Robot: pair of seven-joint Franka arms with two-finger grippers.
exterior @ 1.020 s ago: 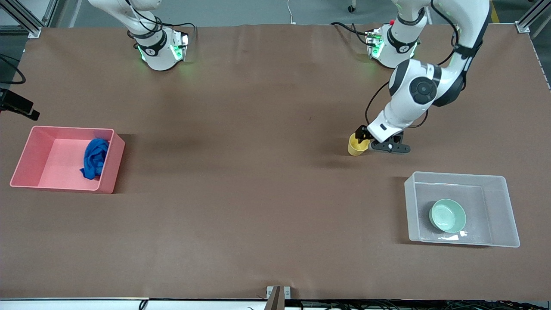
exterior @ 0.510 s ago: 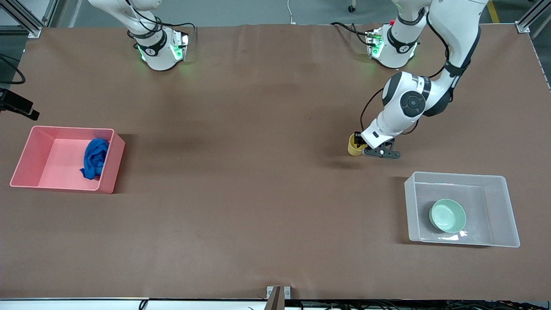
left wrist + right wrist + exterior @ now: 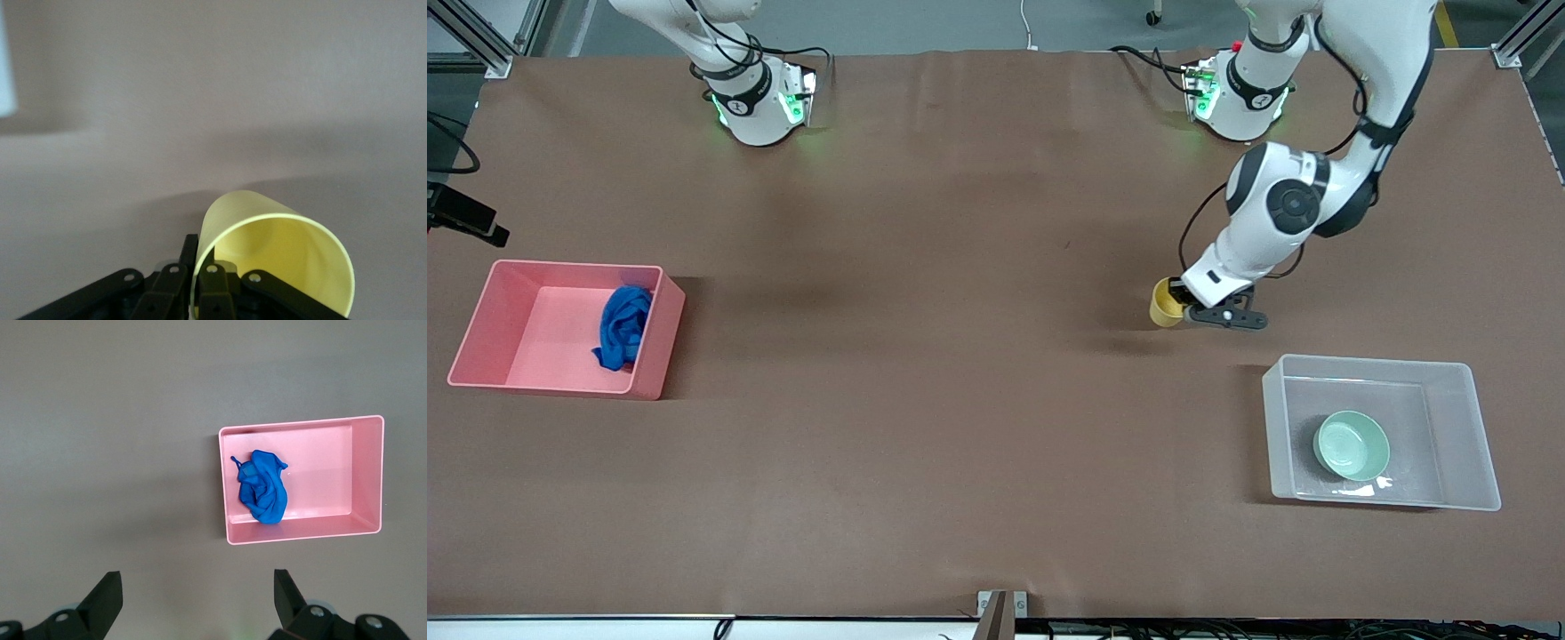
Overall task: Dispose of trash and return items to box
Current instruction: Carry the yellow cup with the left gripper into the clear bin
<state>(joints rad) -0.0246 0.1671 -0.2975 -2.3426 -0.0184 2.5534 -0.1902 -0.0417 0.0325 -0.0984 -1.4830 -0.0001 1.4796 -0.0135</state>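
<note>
The left gripper (image 3: 1181,307), right of centre in the front view, has just pinched shut on the rim of the cup (image 3: 1165,303), one finger inside the wall, and the cup now tilts off the counter (image 3: 960,400). That leaves only the carry to the box (image 3: 1458,373) at lower right, where the bowl (image 3: 1352,445) already sits. The right gripper (image 3: 193,600) waits, spread wide, above the pink bin (image 3: 370,480) holding the cloth (image 3: 263,495).

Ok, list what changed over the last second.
The left hand closed on the cup's rim and tipped it. Unchanged: cloth in the pink bin, bowl in the clear box, right hand open.
</note>
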